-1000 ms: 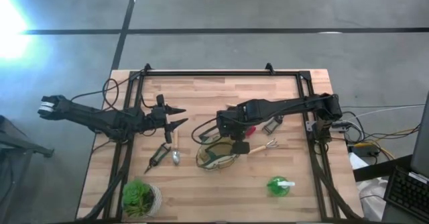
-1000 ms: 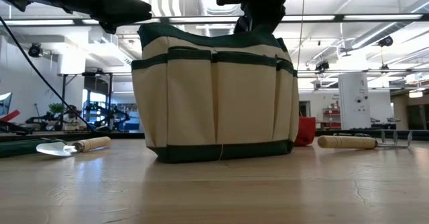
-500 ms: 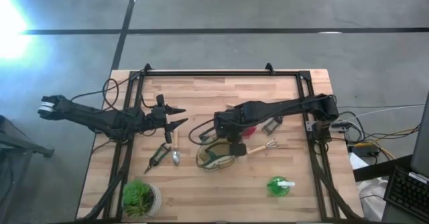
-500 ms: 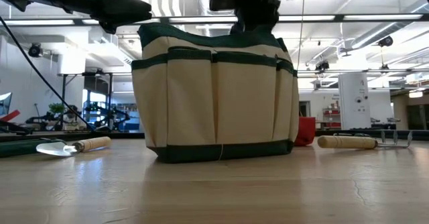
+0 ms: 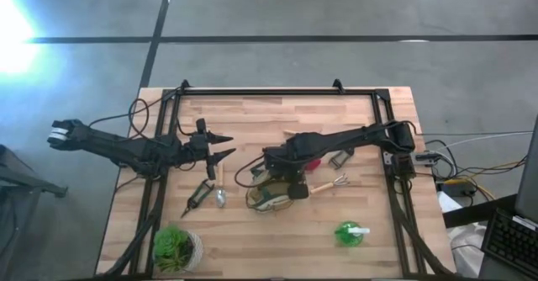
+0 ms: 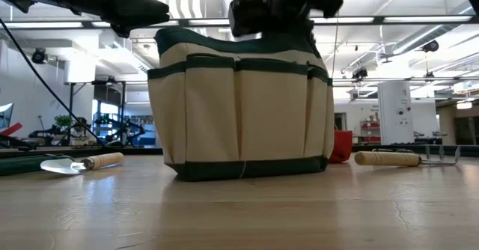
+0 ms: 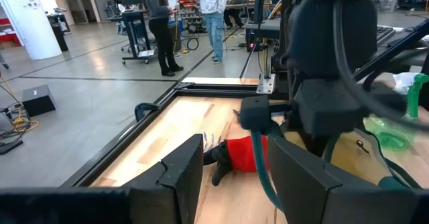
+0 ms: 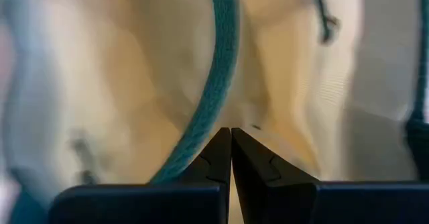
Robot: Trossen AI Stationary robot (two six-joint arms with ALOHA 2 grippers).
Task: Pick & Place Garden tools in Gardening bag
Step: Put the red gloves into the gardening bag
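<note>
Garden tools lie on the wooden table [image 5: 252, 121] around the bag [image 5: 271, 195]: a trowel [image 5: 220, 184] and dark pruners [image 5: 198, 195] on one side of it, a rake fork [image 5: 326, 184] on the other, a red item [image 5: 313, 162] behind it and a green spray bottle [image 5: 350, 233] near the front edge. Right gripper [image 8: 231, 150] hangs just over the open top of the bag, pointing down into it, with its two fingers pressed together and nothing between them. Left gripper [image 5: 220, 146] waits in the air above the trowel with its fingers apart and empty, and a small plant [image 5: 174, 246] sits at the front corner
</note>
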